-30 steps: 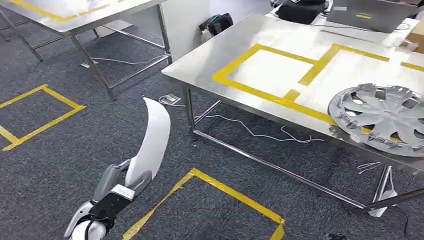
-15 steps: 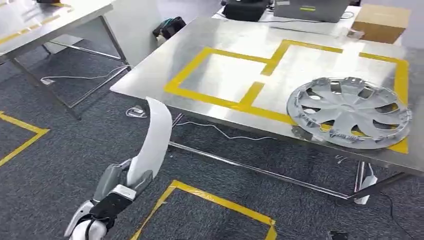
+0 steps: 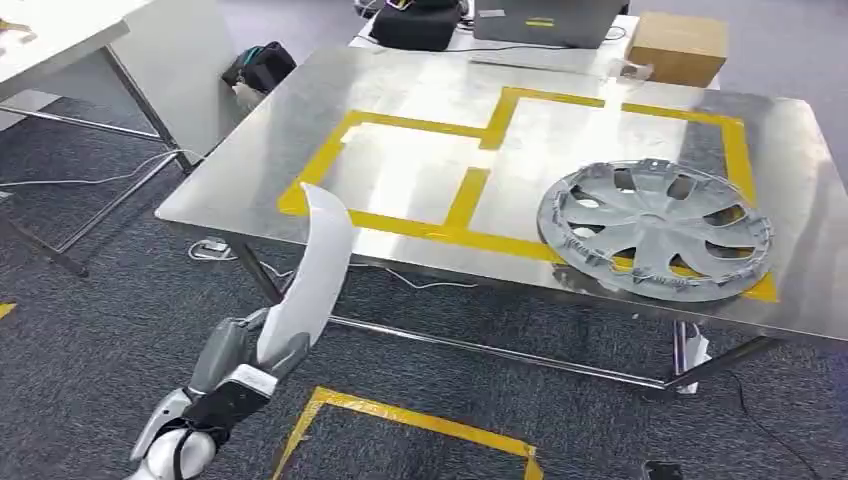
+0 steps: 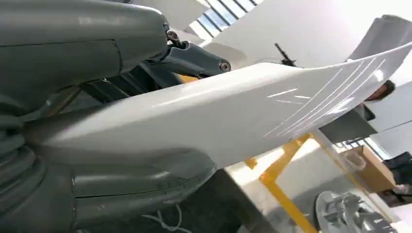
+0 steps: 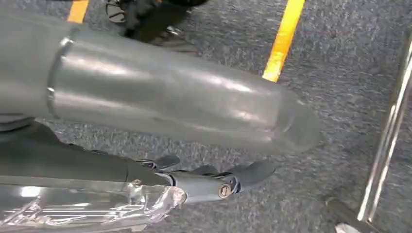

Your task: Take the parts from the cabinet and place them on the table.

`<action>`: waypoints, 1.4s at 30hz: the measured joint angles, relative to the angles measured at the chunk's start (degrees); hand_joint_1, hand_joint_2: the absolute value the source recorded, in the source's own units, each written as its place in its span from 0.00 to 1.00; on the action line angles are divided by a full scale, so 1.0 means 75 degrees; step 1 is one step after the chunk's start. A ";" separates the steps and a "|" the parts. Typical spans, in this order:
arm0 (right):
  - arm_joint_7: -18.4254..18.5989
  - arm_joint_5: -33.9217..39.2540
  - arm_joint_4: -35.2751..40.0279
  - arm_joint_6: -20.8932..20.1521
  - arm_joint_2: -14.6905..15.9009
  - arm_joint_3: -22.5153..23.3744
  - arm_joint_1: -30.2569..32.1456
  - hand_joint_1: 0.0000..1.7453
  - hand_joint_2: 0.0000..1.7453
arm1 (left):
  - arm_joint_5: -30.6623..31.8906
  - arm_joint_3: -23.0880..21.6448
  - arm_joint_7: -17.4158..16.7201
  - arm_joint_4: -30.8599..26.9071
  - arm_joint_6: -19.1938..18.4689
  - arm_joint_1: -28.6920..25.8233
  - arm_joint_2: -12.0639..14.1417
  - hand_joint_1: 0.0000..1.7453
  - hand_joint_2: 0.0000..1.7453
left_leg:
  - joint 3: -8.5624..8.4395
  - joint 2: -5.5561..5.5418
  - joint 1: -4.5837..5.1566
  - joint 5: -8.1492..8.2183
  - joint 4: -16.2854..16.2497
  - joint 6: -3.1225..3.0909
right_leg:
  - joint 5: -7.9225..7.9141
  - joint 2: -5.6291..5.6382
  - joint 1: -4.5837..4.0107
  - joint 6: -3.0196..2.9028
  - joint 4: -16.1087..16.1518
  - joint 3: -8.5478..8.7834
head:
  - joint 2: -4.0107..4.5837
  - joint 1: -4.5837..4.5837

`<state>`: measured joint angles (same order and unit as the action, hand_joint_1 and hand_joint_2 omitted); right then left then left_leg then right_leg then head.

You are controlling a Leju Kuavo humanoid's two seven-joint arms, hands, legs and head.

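My left hand (image 3: 235, 365) grips the lower end of a long, curved white panel (image 3: 318, 270), which stands nearly upright at the lower left, just before the near left corner of the steel table (image 3: 400, 90). The left wrist view shows the white panel (image 4: 233, 111) lying across my left hand (image 4: 73, 189), pointing toward the table. A silver hubcap (image 3: 655, 230) lies flat on the table's right side, partly over the yellow tape, and the hubcap (image 4: 350, 216) also appears past the panel. My right hand (image 5: 204, 182) hangs over grey carpet, fingers stretched out, with carpet showing between thumb and fingers.
Yellow tape marks two squares on the table. A cardboard box (image 3: 678, 47), a laptop (image 3: 545, 20) and a black bag (image 3: 262, 66) sit behind it. A second table (image 3: 50, 30) stands at the far left. Cables and a yellow tape outline (image 3: 400, 420) lie on the carpet.
The camera has swung toward the table, so the table and hubcap now sit nearer the middle of the picture. My left hand still holds the white panel the same way.
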<state>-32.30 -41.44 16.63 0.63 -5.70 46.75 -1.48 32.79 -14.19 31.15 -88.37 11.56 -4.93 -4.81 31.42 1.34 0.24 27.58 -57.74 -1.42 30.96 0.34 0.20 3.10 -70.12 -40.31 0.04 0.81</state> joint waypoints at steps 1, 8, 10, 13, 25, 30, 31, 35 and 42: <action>0.0026 -0.0029 -0.0014 -0.0043 0.0000 0.0000 0.0004 0.00 0.00 | 0.0003 0.0003 0.0003 0.0003 0.0015 0.0081 0.0000 1.00 1.00 | -0.0121 0.0038 0.0000 0.0084 0.0000 0.0015 | -0.0424 -0.0041 -0.0001 -0.0012 0.0632 0.0206 | 0.0000 -0.0003; 0.0262 -0.0219 -0.0131 -0.0178 0.0006 -0.0003 0.0000 0.00 0.00 | 0.0085 0.0017 -0.0029 0.0076 0.0201 0.0458 0.0015 1.00 1.00 | -0.0239 0.0028 0.0017 0.0219 -0.0213 0.0269 | -0.0798 -0.0064 -0.0020 -0.0311 0.1463 0.0659 | 0.0000 -0.0017; 0.0419 -0.0335 -0.0172 -0.0233 0.0029 -0.0006 -0.0025 0.00 0.00 | 0.0169 0.0023 -0.0160 0.0154 0.0352 0.0626 0.0023 1.00 1.00 | 0.0447 -0.0086 -0.0005 0.0333 -0.1301 0.0341 | -0.0718 -0.0033 -0.0001 -0.0386 0.1509 0.0797 | 0.0003 -0.0017; 0.0646 -0.0565 -0.0236 -0.0338 0.0032 -0.0032 -0.0022 0.00 0.00 | 0.0259 0.0085 -0.0358 0.0341 0.0599 0.0772 0.0041 1.00 1.00 | 0.1358 -0.0100 -0.0041 0.0910 -0.2221 0.0389 | -0.0544 0.0081 0.0002 -0.0396 0.1510 0.0980 | 0.0000 -0.0026; 0.1128 -0.1142 -0.0440 -0.0312 0.0082 -0.0411 0.0037 0.00 0.00 | 0.0653 0.0134 -0.0659 0.0959 0.1233 0.1472 -0.0044 1.00 1.00 | 0.0625 -0.0149 -0.0042 -0.0590 0.0024 0.0014 | 0.0091 0.0029 -0.0002 0.0020 0.0519 0.1054 | 0.0000 0.0026; 0.1215 -0.1221 -0.0490 -0.0300 0.0082 -0.0455 0.0111 0.00 0.00 | 0.0846 0.0128 -0.0784 0.1137 0.1259 0.1487 -0.0067 1.00 1.00 | 0.0224 -0.0163 -0.0026 -0.0228 0.0024 -0.0011 | 0.0522 0.0023 0.0001 0.0079 -0.0215 0.0023 | 0.0000 0.0050; 0.1253 -0.1259 -0.0501 -0.0291 0.0082 -0.0458 0.0111 0.00 0.00 | 0.0981 0.0119 -0.0882 0.1188 0.1274 0.1519 -0.0067 1.00 1.00 | 0.0101 -0.0162 -0.0026 -0.0144 0.0024 0.0007 | 0.0121 0.0013 0.0008 0.0082 0.0339 0.0166 | 0.0000 0.0044; 0.1431 -0.1422 -0.0559 -0.0288 0.0082 -0.0522 0.0087 0.00 0.00 | 0.1414 0.0055 -0.1236 0.1565 0.1396 0.1800 -0.0064 1.00 1.00 | -0.0106 -0.0176 0.0003 0.0112 0.0036 0.0168 | -0.0837 -0.0058 -0.0051 -0.0128 0.1421 0.0511 | 0.0003 0.0023; 0.1597 -0.1565 -0.0562 -0.0268 0.0102 -0.0647 0.0068 0.00 0.00 | 0.1798 -0.0055 -0.1425 0.2136 0.1486 0.2180 -0.0026 1.00 1.00 | 0.1170 -0.0173 -0.0039 0.0516 -0.2019 0.0401 | -0.0668 0.0030 0.0007 -0.0385 0.1521 0.0869 | 0.0003 0.0012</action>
<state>-20.33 -53.18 12.41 -1.38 -4.94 41.90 -0.97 46.27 -14.60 20.46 -72.34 22.71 11.42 -5.00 40.19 0.04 -0.05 31.45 -72.88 1.59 25.95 0.56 0.25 0.20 -58.70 -33.79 0.07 0.90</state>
